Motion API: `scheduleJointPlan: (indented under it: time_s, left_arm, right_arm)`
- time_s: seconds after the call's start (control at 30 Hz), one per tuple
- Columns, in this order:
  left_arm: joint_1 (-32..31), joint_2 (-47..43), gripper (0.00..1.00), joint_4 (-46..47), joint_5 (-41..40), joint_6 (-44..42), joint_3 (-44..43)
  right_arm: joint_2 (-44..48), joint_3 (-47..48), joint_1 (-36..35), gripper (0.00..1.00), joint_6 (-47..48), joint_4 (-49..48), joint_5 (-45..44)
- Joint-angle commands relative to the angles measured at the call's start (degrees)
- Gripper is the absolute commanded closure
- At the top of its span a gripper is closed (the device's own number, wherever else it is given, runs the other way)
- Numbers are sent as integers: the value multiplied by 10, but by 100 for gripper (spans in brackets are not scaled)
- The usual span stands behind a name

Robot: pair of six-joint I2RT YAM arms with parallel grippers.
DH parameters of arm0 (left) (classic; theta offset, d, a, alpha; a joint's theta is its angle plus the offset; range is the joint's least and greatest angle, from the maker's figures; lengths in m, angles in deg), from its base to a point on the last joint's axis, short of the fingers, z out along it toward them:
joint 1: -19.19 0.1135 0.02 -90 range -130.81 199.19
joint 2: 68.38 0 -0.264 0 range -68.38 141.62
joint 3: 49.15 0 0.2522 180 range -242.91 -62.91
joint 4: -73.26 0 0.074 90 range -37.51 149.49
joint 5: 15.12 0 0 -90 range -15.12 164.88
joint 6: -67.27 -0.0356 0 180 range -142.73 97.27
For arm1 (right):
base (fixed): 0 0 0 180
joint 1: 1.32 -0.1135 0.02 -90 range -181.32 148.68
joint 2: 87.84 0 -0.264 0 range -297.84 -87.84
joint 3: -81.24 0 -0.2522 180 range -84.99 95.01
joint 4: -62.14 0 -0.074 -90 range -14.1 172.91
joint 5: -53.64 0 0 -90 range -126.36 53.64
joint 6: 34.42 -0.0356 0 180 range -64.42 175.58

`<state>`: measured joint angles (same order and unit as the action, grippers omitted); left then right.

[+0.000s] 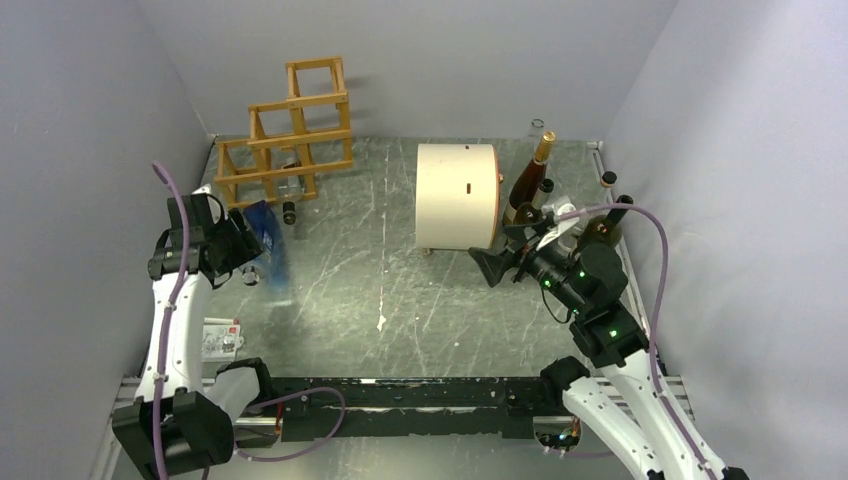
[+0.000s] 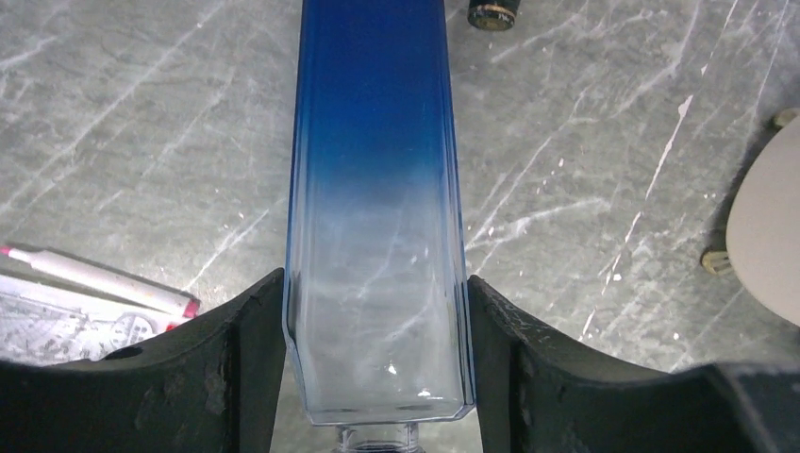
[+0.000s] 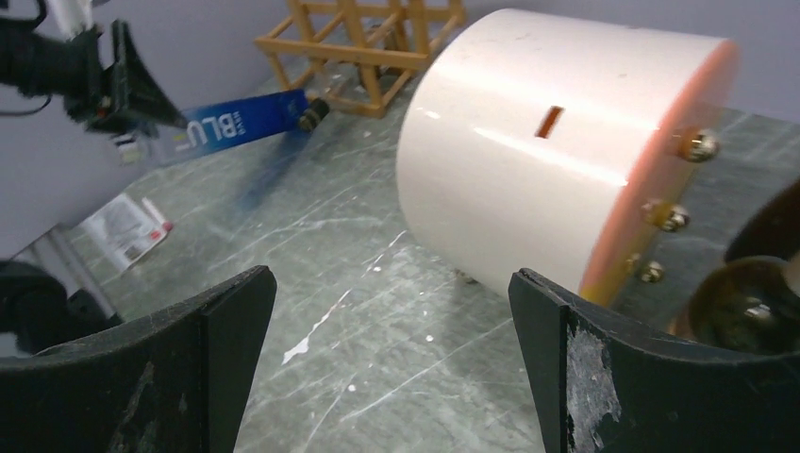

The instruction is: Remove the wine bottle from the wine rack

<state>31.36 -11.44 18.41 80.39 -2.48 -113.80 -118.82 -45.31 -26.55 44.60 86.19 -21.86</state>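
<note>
Though gripped squarely across two flat faces, looks a slick thing to carry: square-sided glass wine bottle (image 2: 375, 189), deep blue at the far end and fading to clear toward the neck, pinched between the fingers (image 2: 236, 377) of the left pincer (image 2: 377, 311). Clamped on the clear part just ahead of the shoulder, neck tucked back toward the wrist, blue base pointing forward. Held off the worktop (image 2: 141, 142) and out of every cell, with the wine rack (image 1: 290, 140) ahead of the fingertips and apart from the glass. Just beyond the base, the dark cap (image 2: 492, 11) of a second bottle lying low in that rack.

Judging by the see-through body, probably empty or nearly so, hence light rather than heavy. Rigid, brittle, and smooth enough to slide through hard pads. Gripped near one end, so likely to lever downward at the long blue end. Better taken nearer mid-body, always across flat faces and never across corners. Best lowered gently and set down without a knock.

Opposite, right pincer (image 3: 391, 359) spread wide with nothing in it, facing a cream drum (image 3: 557, 142) directly ahead, with brown bottles (image 1: 527, 185) off to its right.
</note>
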Motion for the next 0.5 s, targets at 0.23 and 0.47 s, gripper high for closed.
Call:
scheduleJointPlan:
  time_s: [0.23,0.47]
  left_arm:
    - [-2,-50,93,-99,84,27,-27]
    - [-3,-75,93,-112,124,50,-11]
  right_arm:
    - [-82,22,-134,1,43,-87,112]
    - [-258,78,-351,0,128,-153,-65]
